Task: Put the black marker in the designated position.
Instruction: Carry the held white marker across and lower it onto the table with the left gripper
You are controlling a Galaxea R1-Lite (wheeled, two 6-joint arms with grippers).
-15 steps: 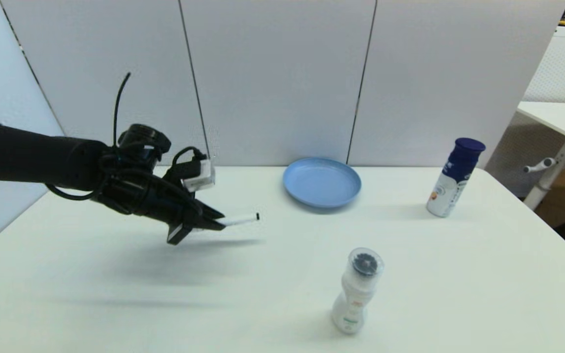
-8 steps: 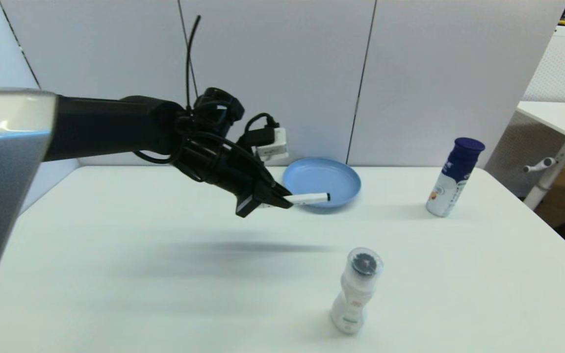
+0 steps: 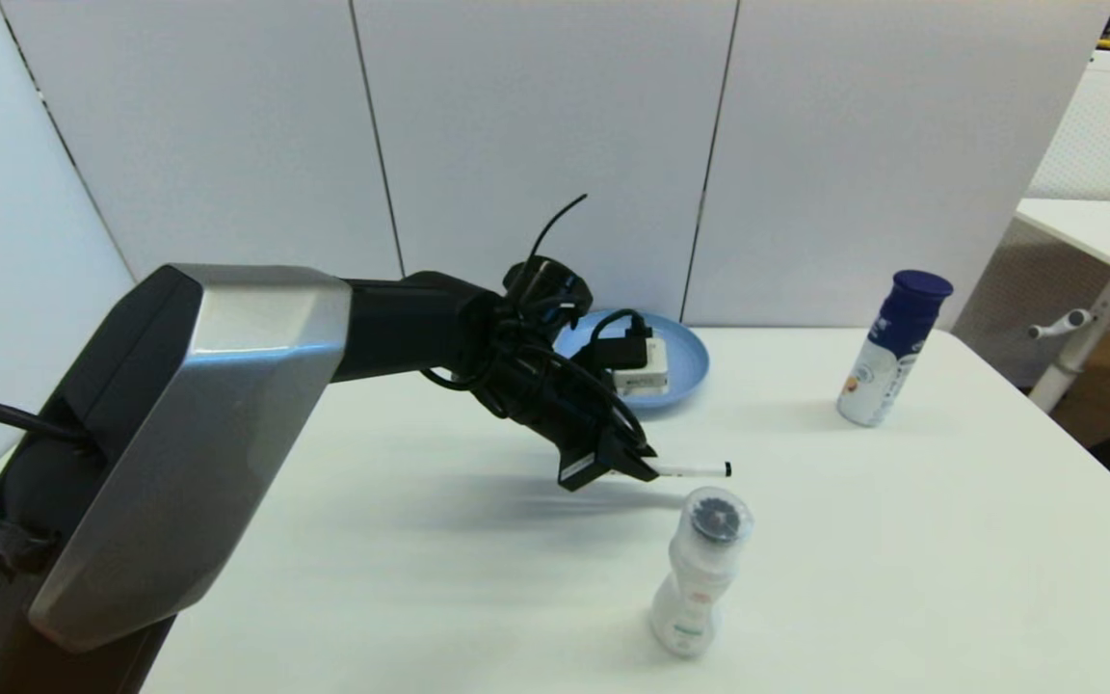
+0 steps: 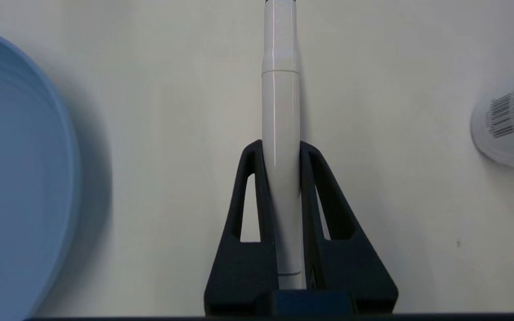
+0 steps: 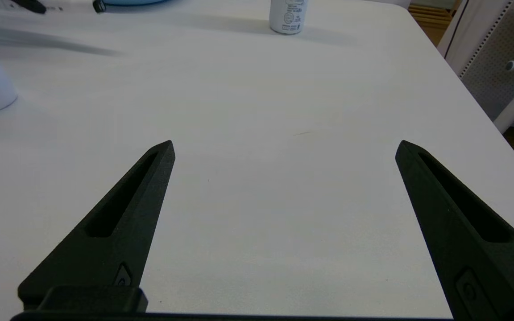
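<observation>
The white tabletop (image 3: 902,540) stands against grey wall panels. Near its far edge lies a light-blue plate (image 3: 685,361). The left tool (image 3: 647,472) hangs mid-tabletop, clamped on the black marker (image 3: 695,470) — long axis level, free tip toward the right edge. The left wrist view shows the barrel squeezed between both fingers (image 4: 319,196). The right tool (image 5: 283,147) — seen only by its own camera — gapes wide, holding nothing.

The left arm (image 3: 401,323) is matte black with a large silver-grey angular shell at its upper link. Black cables loop around the wrist, where a small white box sits. Each gripper has two black, wedge-shaped fingers (image 5: 118,232) with slotted cut-outs.
</observation>
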